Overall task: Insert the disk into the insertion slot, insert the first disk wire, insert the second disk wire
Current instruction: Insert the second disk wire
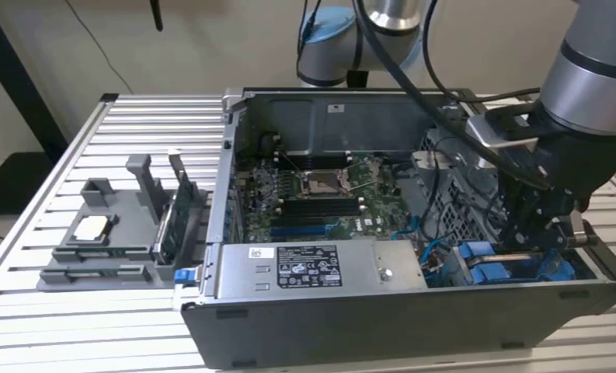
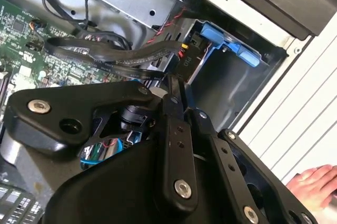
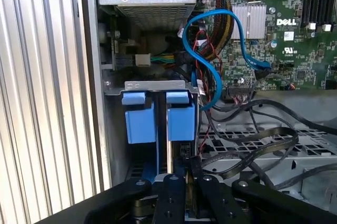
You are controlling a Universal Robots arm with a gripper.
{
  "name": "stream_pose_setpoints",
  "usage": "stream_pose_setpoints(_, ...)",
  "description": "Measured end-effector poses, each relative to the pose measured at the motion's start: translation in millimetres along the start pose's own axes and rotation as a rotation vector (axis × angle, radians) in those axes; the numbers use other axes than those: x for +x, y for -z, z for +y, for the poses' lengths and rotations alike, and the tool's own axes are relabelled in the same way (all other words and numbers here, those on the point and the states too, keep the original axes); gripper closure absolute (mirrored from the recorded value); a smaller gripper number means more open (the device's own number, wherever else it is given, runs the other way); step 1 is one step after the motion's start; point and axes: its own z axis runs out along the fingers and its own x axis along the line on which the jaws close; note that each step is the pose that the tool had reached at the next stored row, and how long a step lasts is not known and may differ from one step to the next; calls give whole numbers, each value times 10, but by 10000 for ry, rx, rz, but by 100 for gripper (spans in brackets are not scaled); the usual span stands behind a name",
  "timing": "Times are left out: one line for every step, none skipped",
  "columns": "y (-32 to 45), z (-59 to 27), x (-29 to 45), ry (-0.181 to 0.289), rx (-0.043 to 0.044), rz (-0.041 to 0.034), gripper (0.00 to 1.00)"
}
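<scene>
While our gripper (image 3: 184,192) sits low in the frame, jaws pinched on a thin black cable end, the disk (image 3: 174,121) stands in its blue-railed slot (image 3: 139,119); we judge the wire limp, best gripped at its stiff connector.

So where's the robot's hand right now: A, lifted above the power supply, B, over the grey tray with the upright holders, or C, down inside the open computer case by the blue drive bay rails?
C: in the exterior view the hand reaches down into the computer case beside the blue drive bay rails.
</scene>
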Motion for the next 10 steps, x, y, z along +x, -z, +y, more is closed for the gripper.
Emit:
stream_pose_setpoints(14, -2, 1, 0, -1, -7, 83)
stream_pose_setpoints(47, -6, 0, -2, 0, -17, 77)
stream_pose_setpoints(100, -13, -1, 0, 1, 0, 77)
stream_pose_setpoints(152, -20, -3, 1, 1, 9, 70)
stream_pose_setpoints(193, -25, -4, 1, 1, 7, 70)
stream_pose_setpoints(239, -32, -6, 1, 1, 9, 70)
stream_pose_setpoints(288, -39, -8, 3, 1, 12, 70)
stream_pose_setpoints(327, -44, -9, 2, 1, 9, 70)
stream_pose_setpoints(374, -50, -11, 3, 1, 11, 70)
stream_pose_setpoints(418, -56, -12, 2, 1, 10, 70)
